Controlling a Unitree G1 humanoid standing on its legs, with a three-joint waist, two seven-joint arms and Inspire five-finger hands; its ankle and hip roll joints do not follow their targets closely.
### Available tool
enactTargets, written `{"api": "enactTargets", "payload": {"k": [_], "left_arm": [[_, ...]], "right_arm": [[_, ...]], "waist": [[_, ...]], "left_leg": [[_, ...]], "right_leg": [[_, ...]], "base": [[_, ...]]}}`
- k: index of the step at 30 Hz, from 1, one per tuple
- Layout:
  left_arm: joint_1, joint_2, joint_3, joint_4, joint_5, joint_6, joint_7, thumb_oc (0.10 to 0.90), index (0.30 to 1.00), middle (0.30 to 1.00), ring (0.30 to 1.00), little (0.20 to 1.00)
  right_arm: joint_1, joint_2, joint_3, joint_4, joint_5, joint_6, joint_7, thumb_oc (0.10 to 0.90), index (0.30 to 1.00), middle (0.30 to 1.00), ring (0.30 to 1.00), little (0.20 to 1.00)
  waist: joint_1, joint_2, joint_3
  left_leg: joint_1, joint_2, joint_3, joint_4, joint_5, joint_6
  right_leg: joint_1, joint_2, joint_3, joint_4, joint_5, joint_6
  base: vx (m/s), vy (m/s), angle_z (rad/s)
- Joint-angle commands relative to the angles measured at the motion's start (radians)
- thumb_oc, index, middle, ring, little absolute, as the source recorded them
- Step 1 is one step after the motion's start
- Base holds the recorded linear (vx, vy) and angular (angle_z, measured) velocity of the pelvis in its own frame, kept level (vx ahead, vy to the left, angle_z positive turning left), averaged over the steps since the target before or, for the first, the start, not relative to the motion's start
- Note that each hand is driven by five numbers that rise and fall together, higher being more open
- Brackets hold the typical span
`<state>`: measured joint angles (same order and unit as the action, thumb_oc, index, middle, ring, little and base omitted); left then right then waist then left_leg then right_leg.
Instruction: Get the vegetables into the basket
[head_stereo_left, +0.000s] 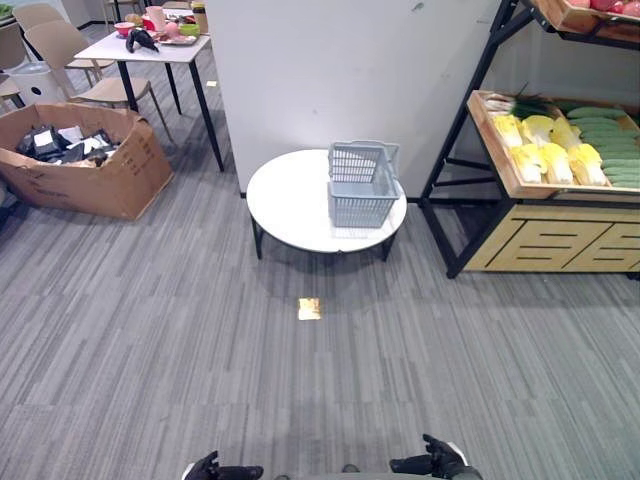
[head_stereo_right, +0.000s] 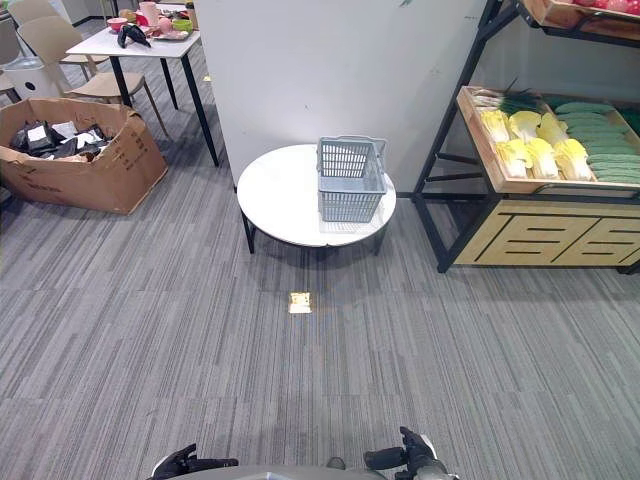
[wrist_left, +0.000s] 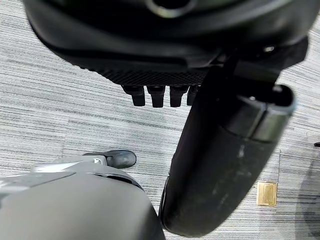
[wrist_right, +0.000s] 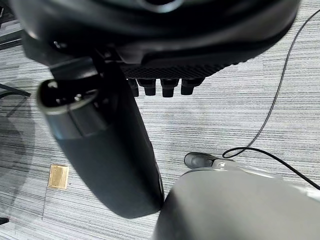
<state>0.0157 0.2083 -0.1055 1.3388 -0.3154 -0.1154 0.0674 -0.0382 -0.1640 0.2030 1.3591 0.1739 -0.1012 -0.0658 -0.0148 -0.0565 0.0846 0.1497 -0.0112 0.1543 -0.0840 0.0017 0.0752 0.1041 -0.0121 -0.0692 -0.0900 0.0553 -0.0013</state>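
Looking down over grey striped carpet (head_stereo_left: 150, 330), we see a round white surface (head_stereo_left: 290, 205) standing against a white wall panel (head_stereo_left: 340, 70), with a small brass floor plate (head_stereo_left: 309, 309) on the carpet in front of it. A pale blue plastic basket (head_stereo_left: 362, 183) sits on the right part of that surface. To the right stands a black-framed wooden shelf rack (head_stereo_left: 520, 190), whose tray holds yellow-white cabbages (head_stereo_left: 545, 148) beside green cucumbers (head_stereo_left: 610, 150). At far left, an open cardboard box (head_stereo_left: 85, 160) rests on the carpet near a white table (head_stereo_left: 150, 48) and beige chairs (head_stereo_left: 70, 50).

Our left robot hand (head_stereo_left: 222, 470) and right robot hand (head_stereo_left: 432, 462) hang low at the near edge, well apart from basket and vegetables; each holds nothing, fingers loosely extended.
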Motion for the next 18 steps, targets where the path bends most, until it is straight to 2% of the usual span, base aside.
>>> {"api": "enactTargets", "payload": {"k": [1,5,8,9,11,12,13,14,15,16,17,18], "left_arm": [[-0.069,-0.052,0.023,0.037,-0.017,-0.044,0.017,0.900,1.000,1.000,1.000,1.000],[-0.089,-0.043,0.021,0.029,-0.032,-0.054,0.042,0.900,1.000,1.000,1.000,1.000],[-0.113,-0.025,0.020,0.014,-0.039,-0.070,0.076,0.900,1.000,1.000,1.000,1.000],[-0.123,-0.024,0.013,0.009,-0.043,-0.079,0.091,0.900,1.000,1.000,1.000,1.000],[-0.128,-0.021,0.004,-0.003,-0.036,-0.090,0.099,0.900,1.000,1.000,1.000,1.000],[-0.128,-0.021,0.004,-0.003,-0.036,-0.090,0.099,0.900,1.000,1.000,1.000,1.000],[-0.134,-0.021,0.003,-0.019,-0.054,-0.098,0.104,0.900,1.000,1.000,1.000,1.000],[-0.134,-0.021,0.003,-0.019,-0.054,-0.098,0.104,0.900,1.000,1.000,1.000,1.000],[-0.134,-0.021,0.002,-0.024,-0.066,-0.106,0.102,0.900,1.000,1.000,1.000,1.000],[-0.137,-0.020,-0.003,-0.027,-0.081,-0.113,0.104,0.900,1.000,1.000,1.000,1.000],[-0.137,-0.020,-0.003,-0.027,-0.081,-0.113,0.104,0.900,1.000,1.000,1.000,1.000],[-0.133,-0.016,-0.004,-0.032,-0.082,-0.117,0.100,0.900,1.000,1.000,1.000,1.000]], "right_arm": [[-0.046,-0.005,0.024,0.045,0.022,-0.013,-0.025,0.900,1.000,1.000,1.000,1.000],[-0.062,-0.009,0.029,0.037,0.030,-0.016,-0.036,0.900,1.000,1.000,1.000,1.000],[-0.076,-0.014,0.040,0.013,0.035,-0.026,-0.046,0.900,1.000,1.000,1.000,1.000],[-0.084,-0.015,0.048,0.005,0.041,-0.032,-0.054,0.900,1.000,1.000,1.000,1.000],[-0.084,-0.022,0.055,0.001,0.037,-0.033,-0.053,0.900,1.000,1.000,1.000,1.000],[-0.084,-0.022,0.055,0.001,0.037,-0.033,-0.053,0.900,1.000,1.000,1.000,1.000],[-0.082,-0.029,0.058,0.007,0.025,-0.030,-0.055,0.900,1.000,1.000,1.000,1.000],[-0.082,-0.029,0.058,0.007,0.025,-0.030,-0.055,0.900,1.000,1.000,1.000,1.000],[-0.082,-0.035,0.054,0.010,0.024,-0.030,-0.059,0.900,1.000,1.000,1.000,1.000],[-0.082,-0.044,0.049,0.016,0.026,-0.027,-0.065,0.900,1.000,1.000,1.000,1.000],[-0.082,-0.044,0.049,0.016,0.026,-0.027,-0.065,0.900,1.000,1.000,1.000,1.000],[-0.080,-0.049,0.046,0.016,0.027,-0.027,-0.066,0.900,1.000,1.000,1.000,1.000]], "waist": [[-0.006,0.008,0.011],[-0.009,0.004,0.037],[-0.013,0.001,0.066],[-0.018,-0.005,0.083],[-0.017,-0.015,0.099],[-0.018,-0.014,0.098],[-0.008,-0.020,0.124],[-0.010,-0.020,0.120],[-0.001,-0.023,0.131],[0.002,-0.018,0.137],[0.002,-0.018,0.137],[0.004,-0.016,0.139]], "left_leg": [[-0.004,0.098,-0.004,-0.003,-0.006,-0.124],[-0.033,0.106,-0.007,0.025,-0.002,-0.125],[-0.097,0.126,-0.015,0.116,-0.025,-0.123],[-0.134,0.132,-0.017,0.187,-0.042,-0.127],[-0.201,0.142,-0.023,0.338,-0.028,-0.133],[-0.205,0.143,-0.025,0.344,-0.030,-0.134],[-0.280,0.137,-0.059,0.508,0.009,-0.136],[-0.284,0.136,-0.061,0.507,0.012,-0.136],[-0.313,0.112,-0.096,0.548,0.037,-0.138],[-0.371,0.106,-0.108,0.493,0.061,-0.135],[-0.371,0.106,-0.108,0.493,0.061,-0.135],[-0.383,0.125,-0.098,0.409,0.066,-0.132]], "right_leg": [[-0.019,-0.073,-0.027,0.003,0.008,0.051],[-0.042,-0.069,-0.029,0.031,0.002,0.039],[-0.128,-0.058,-0.023,0.165,-0.057,0.023],[-0.154,-0.049,-0.010,0.195,-0.067,0.015],[-0.150,-0.046,-0.010,0.196,-0.069,-0.002],[-0.151,-0.045,-0.011,0.196,-0.069,-0.002],[-0.129,-0.040,-0.015,0.200,-0.081,-0.019],[-0.132,-0.041,-0.017,0.199,-0.080,-0.020],[-0.126,-0.043,-0.007,0.201,-0.086,-0.022],[-0.116,-0.045,-0.002,0.197,-0.095,-0.022],[-0.116,-0.045,-0.002,0.197,-0.095,-0.022],[-0.103,-0.048,0.002,0.192,-0.106,-0.016]], "base": [[0.02,-0.054,-0.02],[-0.01,-0.073,-0.03],[-0.06,-0.108,0.00],[-0.05,-0.188,0.02],[-0.01,-0.165,0.02],[0.04,-0.179,0.04],[0.03,-0.113,0.04],[0.06,-0.128,0.02],[0.12,0.023,0.00],[0.12,0.025,-0.02],[0.17,0.091,-0.05],[0.22,0.145,-0.07]]}}
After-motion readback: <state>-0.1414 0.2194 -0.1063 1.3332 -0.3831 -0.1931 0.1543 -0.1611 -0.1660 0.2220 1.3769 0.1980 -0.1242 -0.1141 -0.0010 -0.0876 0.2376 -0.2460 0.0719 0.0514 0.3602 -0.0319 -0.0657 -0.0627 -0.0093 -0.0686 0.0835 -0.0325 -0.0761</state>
